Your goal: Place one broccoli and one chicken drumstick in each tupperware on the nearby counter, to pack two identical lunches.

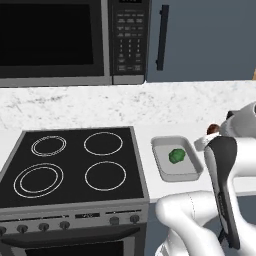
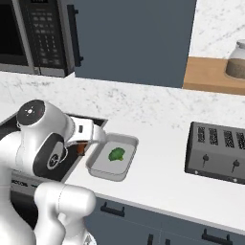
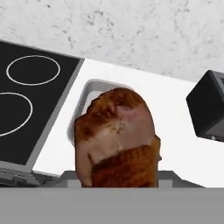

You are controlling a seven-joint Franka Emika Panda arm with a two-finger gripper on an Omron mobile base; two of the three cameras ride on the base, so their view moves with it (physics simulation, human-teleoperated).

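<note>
well, the gripper [image 2: 82,146] is closed around a chicken drumstick [image 3: 116,138], just beside the tupperware [image 2: 125,141] on the counter [image 2: 162,172]. one broccoli [image 2: 116,154] lies inside this tupperware, near the stovetop [image 1: 70,165].

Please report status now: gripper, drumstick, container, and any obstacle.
Gripper shut on chicken drumstick, beside tupperware. Broccoli already inside. Nothing blocks the tupperware.
</note>
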